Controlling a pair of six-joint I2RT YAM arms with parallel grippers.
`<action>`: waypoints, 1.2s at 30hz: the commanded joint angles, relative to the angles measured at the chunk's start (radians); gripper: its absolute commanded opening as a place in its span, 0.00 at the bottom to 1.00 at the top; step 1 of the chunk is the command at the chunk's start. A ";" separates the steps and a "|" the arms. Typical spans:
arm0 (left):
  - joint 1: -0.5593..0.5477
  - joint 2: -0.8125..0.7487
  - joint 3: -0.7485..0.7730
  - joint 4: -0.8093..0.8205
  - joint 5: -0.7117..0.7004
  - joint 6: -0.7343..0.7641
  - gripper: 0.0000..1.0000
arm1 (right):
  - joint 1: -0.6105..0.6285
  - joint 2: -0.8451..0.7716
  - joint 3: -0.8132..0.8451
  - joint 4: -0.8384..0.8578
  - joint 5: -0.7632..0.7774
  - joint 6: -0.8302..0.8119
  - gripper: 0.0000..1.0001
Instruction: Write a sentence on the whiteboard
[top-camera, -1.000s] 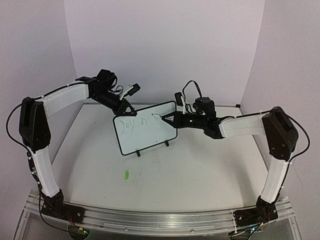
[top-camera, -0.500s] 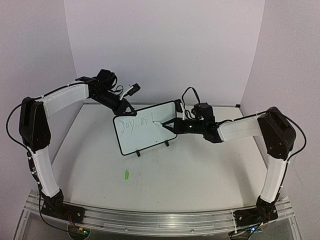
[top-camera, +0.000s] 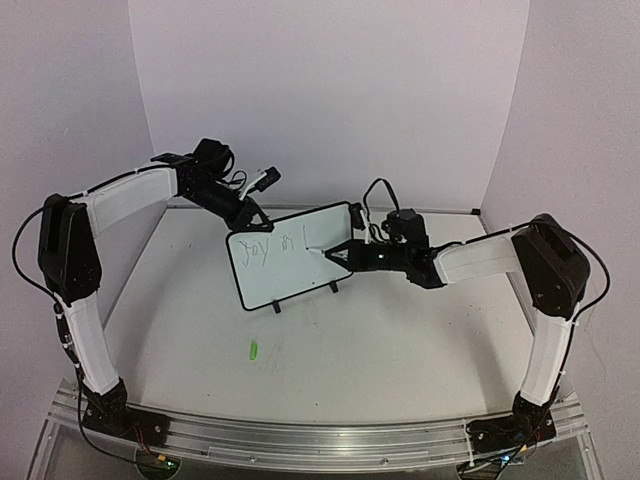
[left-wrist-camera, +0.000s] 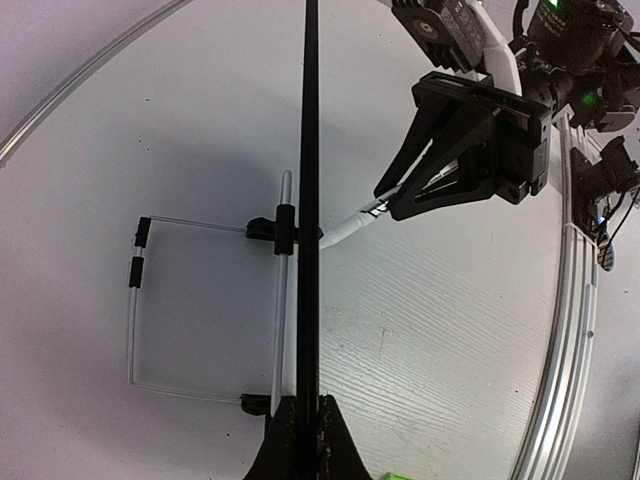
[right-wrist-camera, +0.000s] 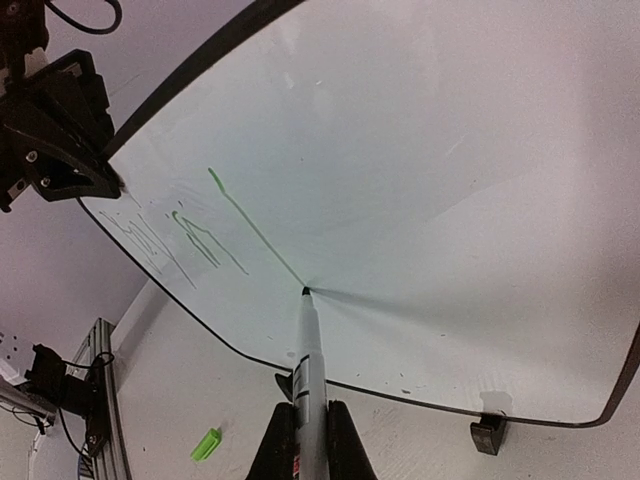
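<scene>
On the desk (top-camera: 400, 335) the whiteboard (top-camera: 295, 268), long axis left to right, is clamped by the left end effector (top-camera: 252, 218), a marker (right-wrist-camera: 308, 380) is gripped by the right end effector (top-camera: 335, 255), and the sentence (top-camera: 268, 245) is hardly readable.

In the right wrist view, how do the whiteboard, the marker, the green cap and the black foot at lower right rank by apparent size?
1. Black-framed white whiteboard
2. White marker pen, nearest the camera
3. Small green plastic cap and black foot: look alike, unranked

A small green cap (top-camera: 253, 350) lies on the white desk (top-camera: 400, 340), left of centre, toward the near edge.
</scene>
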 joint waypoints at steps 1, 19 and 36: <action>-0.012 0.009 0.006 -0.026 0.026 0.023 0.00 | -0.004 -0.022 0.007 0.082 -0.001 0.021 0.00; -0.011 0.007 0.005 -0.026 0.028 0.022 0.00 | -0.004 -0.068 -0.049 0.130 0.094 0.032 0.00; -0.011 0.007 0.007 -0.027 0.029 0.022 0.00 | -0.004 0.012 -0.005 0.098 0.014 0.043 0.00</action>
